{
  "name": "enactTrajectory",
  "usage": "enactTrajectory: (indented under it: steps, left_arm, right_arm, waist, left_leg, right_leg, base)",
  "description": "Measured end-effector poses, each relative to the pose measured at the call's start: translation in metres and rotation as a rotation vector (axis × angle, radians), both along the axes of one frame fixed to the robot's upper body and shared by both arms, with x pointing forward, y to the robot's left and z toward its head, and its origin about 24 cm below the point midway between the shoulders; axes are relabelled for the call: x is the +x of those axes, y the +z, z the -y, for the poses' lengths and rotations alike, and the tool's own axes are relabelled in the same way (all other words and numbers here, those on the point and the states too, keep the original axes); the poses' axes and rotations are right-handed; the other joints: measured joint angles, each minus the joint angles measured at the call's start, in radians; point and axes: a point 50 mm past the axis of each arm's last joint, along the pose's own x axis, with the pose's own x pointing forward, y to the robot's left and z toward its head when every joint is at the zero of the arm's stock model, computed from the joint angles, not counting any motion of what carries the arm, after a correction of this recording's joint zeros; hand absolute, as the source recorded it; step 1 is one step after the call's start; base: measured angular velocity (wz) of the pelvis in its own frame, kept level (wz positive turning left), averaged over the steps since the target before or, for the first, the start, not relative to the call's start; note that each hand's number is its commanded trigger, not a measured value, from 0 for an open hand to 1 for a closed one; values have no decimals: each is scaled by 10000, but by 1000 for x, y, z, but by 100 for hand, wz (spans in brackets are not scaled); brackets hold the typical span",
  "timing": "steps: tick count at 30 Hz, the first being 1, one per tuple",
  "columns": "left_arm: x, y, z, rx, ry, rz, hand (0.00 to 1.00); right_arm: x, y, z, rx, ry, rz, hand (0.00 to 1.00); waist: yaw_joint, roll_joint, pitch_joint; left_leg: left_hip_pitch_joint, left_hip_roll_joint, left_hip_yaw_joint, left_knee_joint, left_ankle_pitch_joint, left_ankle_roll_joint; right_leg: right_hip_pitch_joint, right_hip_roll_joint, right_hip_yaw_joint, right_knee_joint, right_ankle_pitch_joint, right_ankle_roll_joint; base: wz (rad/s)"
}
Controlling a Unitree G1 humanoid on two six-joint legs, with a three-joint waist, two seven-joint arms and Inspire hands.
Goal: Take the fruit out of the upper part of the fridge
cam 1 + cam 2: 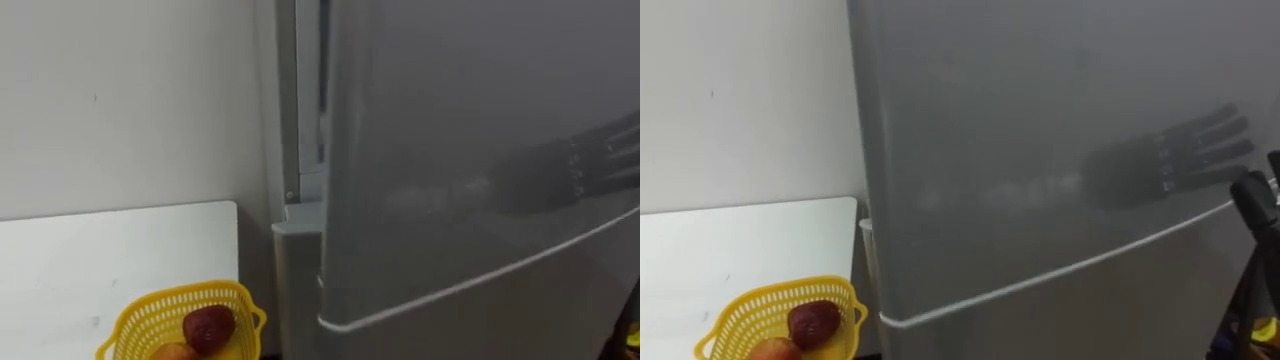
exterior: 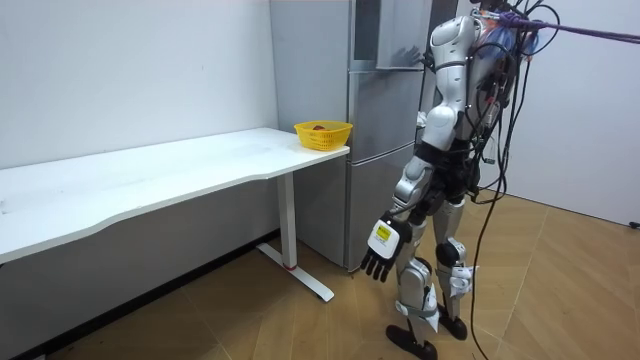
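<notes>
At the fridge (image 2: pixel 372 185), upper door (image 1: pixel 450 130) ajar: the closing step is in hand.
Right hand (image 1: pixel 1254 200) at 3 o'clock, fingers straight by the door; left hand (image 2: pixel 380 250) hangs relaxed. The item is probably hidden inside; next, push the door shut.

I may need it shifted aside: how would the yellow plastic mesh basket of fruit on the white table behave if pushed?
The yellow plastic mesh basket looks thin-walled and light, so it would probably slide easily on the smooth white table. Its low, wide shape makes tipping unlikely. The loose dark red fruit inside may roll about.
</notes>
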Motion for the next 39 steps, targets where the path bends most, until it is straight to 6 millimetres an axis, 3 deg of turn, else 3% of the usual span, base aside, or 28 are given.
enactTrajectory:
  steps: [9, 24, 27, 29, 35, 39]
  left_arm:
    - [-2, -1, 2, -65, -58, -169, 0]
    - [-4, -1, 1, 25, -81, -330, 0]
    - [-4, -1, 1, 50, -103, -319, 0]
    - [-5, 0, 1, 145, -108, -317, 0]
    - [-4, 0, 0, 287, -180, -89, 0]
    - [-1, 1, -3, 520, -327, 32, 0]
  right_arm:
    - [5, -4, -11, -257, 606, -338, 0]
    - [6, -5, -12, -304, 654, -457, 0]
    - [6, -5, -12, -573, 571, -546, 0]
    - [6, -3, -11, -1188, 212, -872, 0]
    - [4, 9, -13, -3110, -1107, -1474, 0]
    - [-7, 28, -7, -5034, -3641, -1737, 0]
  waist:
    - [287, -94, 9]
    - [130, -204, 7]
    - [-27, -199, 0]
    - [-29, -148, -31]
    - [-97, -169, 35]
    - [-96, -250, 36]
  left_leg:
    - [24, -13, -144, 68, 0, 4]
    - [-76, -26, -237, 106, 29, 3]
    - [-188, -41, -335, 202, 21, 15]
    - [-155, -37, -321, 209, 20, 17]
    - [-22, -32, -336, 214, 20, 17]
    - [-69, -10, -309, 219, 19, 11]
  right_leg:
    - [119, -5, -110, 3, 10, -14]
    - [87, -22, -267, -3, 17, -25]
    - [74, -50, -469, -2, 18, -22]
    - [106, -48, -481, -1, 19, -21]
    - [231, -42, -481, 3, 19, -21]
    - [82, -17, -344, 5, 19, -26]
  base:
    - [3]
    - [1]
    - [11]
    - [4]
    - [0]
    - [-4]
